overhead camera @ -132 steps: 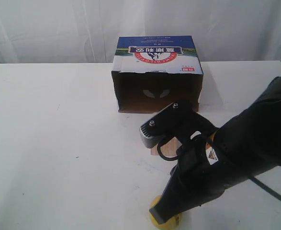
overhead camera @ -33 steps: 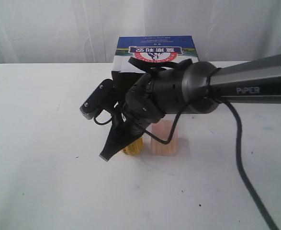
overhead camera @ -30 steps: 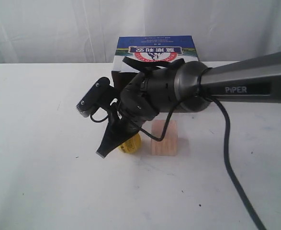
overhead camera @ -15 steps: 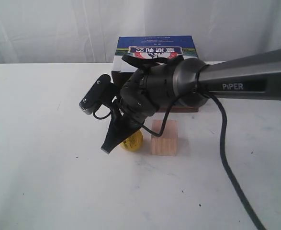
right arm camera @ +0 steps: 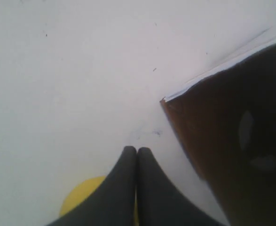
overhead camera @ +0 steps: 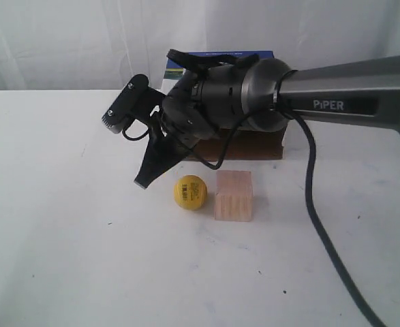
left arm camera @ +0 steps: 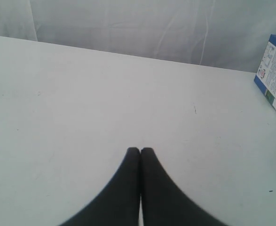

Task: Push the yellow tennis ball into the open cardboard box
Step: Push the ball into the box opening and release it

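Note:
The yellow tennis ball (overhead camera: 190, 191) rests on the white table, its dark logo facing the exterior camera, just left of a pale wooden cube (overhead camera: 233, 195). Behind them stands the open cardboard box (overhead camera: 254, 144), mostly hidden by the right arm; its dark interior (right arm camera: 236, 141) fills one side of the right wrist view. My right gripper (overhead camera: 144, 182) hangs shut just left of and above the ball, apart from it. In the right wrist view the ball (right arm camera: 81, 197) shows partly behind the shut right gripper (right arm camera: 137, 149). My left gripper (left arm camera: 140, 149) is shut on nothing over bare table.
The wooden cube sits right of the ball, in front of the box's opening. A black cable (overhead camera: 315, 225) trails from the right arm across the table's right side. A corner of the box (left arm camera: 274, 75) shows in the left wrist view. A white curtain (overhead camera: 63, 41) backs the table.
The right gripper has drawn back and left off the ball. The ball, earlier partly hidden behind the fingers, now sits fully in view beside the cube.

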`<action>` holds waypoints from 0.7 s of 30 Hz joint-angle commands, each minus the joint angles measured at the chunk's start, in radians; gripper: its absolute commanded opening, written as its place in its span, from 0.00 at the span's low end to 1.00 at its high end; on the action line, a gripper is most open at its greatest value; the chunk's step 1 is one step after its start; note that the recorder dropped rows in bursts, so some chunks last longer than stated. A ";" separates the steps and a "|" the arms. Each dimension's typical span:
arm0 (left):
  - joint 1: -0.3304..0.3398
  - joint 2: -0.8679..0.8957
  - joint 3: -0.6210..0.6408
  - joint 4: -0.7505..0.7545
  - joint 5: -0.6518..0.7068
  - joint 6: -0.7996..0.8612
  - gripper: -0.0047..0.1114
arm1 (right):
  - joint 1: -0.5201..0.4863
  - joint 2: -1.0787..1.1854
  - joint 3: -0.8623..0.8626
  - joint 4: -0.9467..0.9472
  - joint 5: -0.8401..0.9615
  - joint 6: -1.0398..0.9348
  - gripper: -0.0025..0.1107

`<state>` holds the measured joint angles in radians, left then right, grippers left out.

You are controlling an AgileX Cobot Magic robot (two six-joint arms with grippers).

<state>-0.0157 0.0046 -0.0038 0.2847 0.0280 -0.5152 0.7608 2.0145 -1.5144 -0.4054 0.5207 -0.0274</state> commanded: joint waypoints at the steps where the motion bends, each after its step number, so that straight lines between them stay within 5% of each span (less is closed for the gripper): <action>1: 0.003 -0.003 0.004 0.000 -0.006 -0.002 0.04 | 0.012 -0.033 -0.009 0.065 0.165 0.008 0.02; 7: 0.003 -0.003 0.004 0.000 -0.006 -0.002 0.04 | 0.041 -0.016 -0.008 0.331 0.310 -0.122 0.02; 11: 0.003 -0.003 0.004 0.000 -0.006 -0.002 0.04 | 0.036 0.048 -0.008 0.338 0.323 -0.122 0.02; 15: 0.003 -0.003 0.004 0.000 -0.006 -0.002 0.04 | -0.055 0.140 -0.044 0.127 0.138 -0.097 0.02; 17: 0.003 -0.003 0.004 0.000 -0.006 -0.002 0.04 | -0.113 0.110 -0.188 -0.097 0.286 0.065 0.02; 21: 0.003 -0.003 0.004 0.000 -0.006 -0.002 0.04 | -0.115 -0.078 -0.165 -0.119 0.324 0.095 0.02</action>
<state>-0.0157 0.0046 -0.0038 0.2847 0.0280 -0.5152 0.6327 2.0105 -1.7147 -0.5123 0.8252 0.0454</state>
